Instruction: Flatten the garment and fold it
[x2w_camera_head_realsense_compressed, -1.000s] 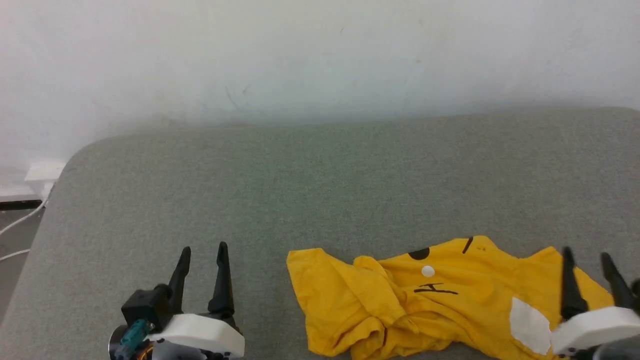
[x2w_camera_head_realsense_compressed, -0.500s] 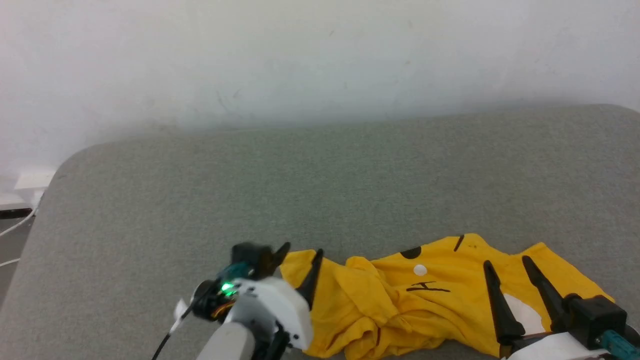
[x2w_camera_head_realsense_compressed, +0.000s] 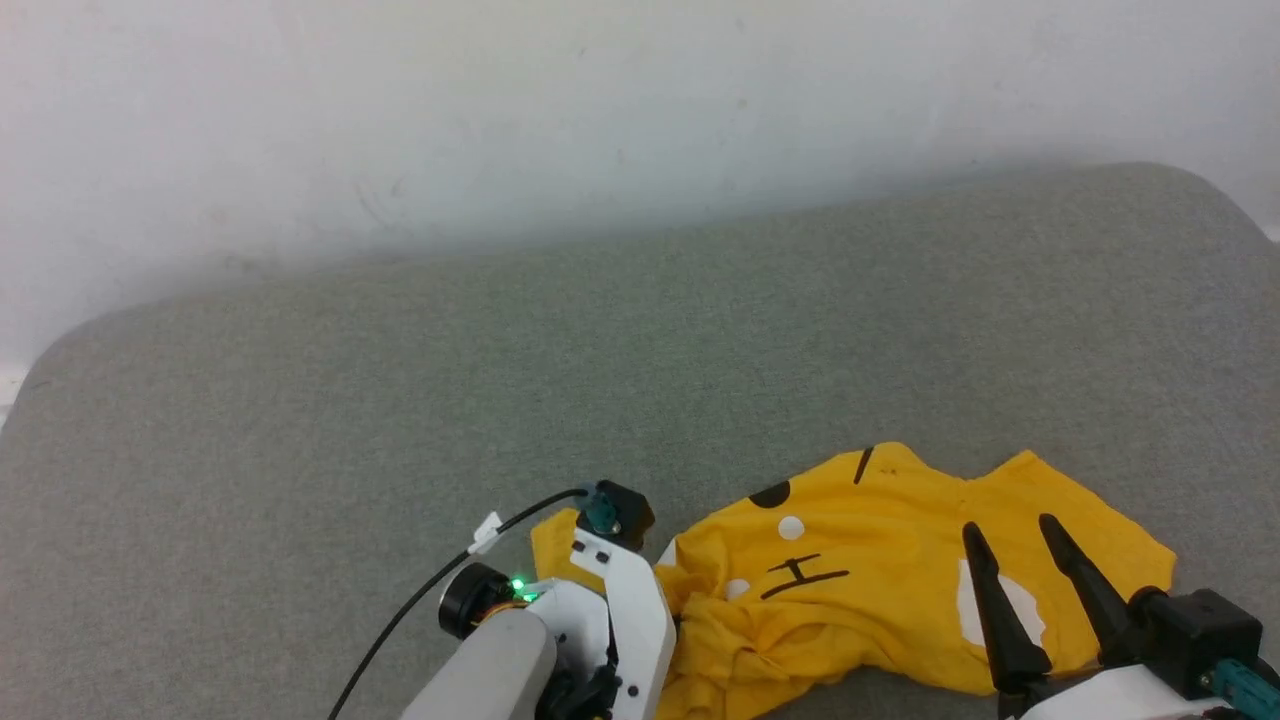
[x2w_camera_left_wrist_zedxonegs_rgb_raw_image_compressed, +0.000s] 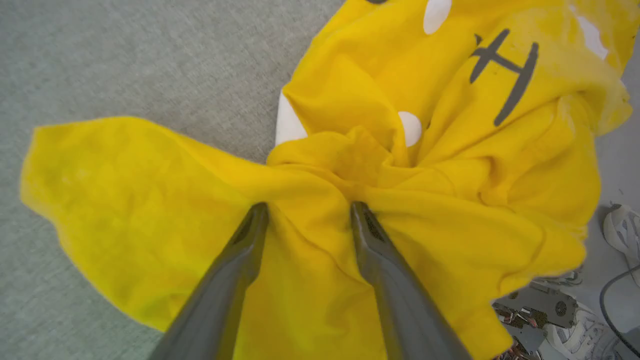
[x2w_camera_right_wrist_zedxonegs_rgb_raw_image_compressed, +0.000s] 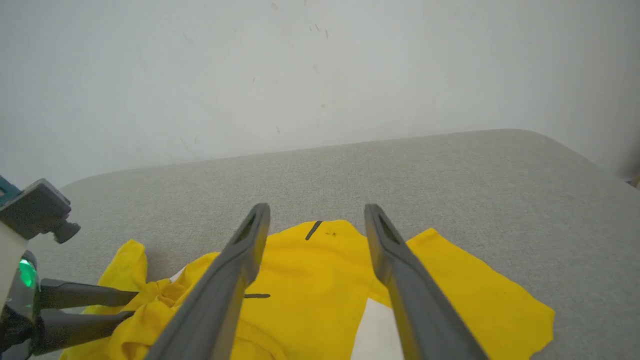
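The garment (x2w_camera_head_realsense_compressed: 880, 570), a bright yellow T-shirt with black marks and white patches, lies crumpled near the front of the grey cushion. My left gripper (x2w_camera_left_wrist_zedxonegs_rgb_raw_image_compressed: 308, 206) points down into its left part, open, both fingertips pressed on the cloth with a raised ridge of fabric between them. In the head view its white wrist housing (x2w_camera_head_realsense_compressed: 620, 600) covers the fingers. My right gripper (x2w_camera_head_realsense_compressed: 1008, 527) hovers open over the shirt's right side near a white patch, with nothing between its fingers. The right wrist view shows the garment (x2w_camera_right_wrist_zedxonegs_rgb_raw_image_compressed: 310, 280) below those fingers and the left gripper (x2w_camera_right_wrist_zedxonegs_rgb_raw_image_compressed: 134, 306) at the shirt's left edge.
The grey cushion (x2w_camera_head_realsense_compressed: 500, 380) stretches far behind and to the left of the shirt, ending at a white wall (x2w_camera_head_realsense_compressed: 600, 120). A black cable (x2w_camera_head_realsense_compressed: 420, 600) trails from the left wrist. Past the cushion's front edge are a shoe (x2w_camera_left_wrist_zedxonegs_rgb_raw_image_compressed: 622, 230) and part of the robot's base (x2w_camera_left_wrist_zedxonegs_rgb_raw_image_compressed: 535, 310).
My left gripper swung right and tipped down onto the shirt's left part, bunching it. The right gripper moved left over the shirt. The head camera has turned, shifting the whole picture.
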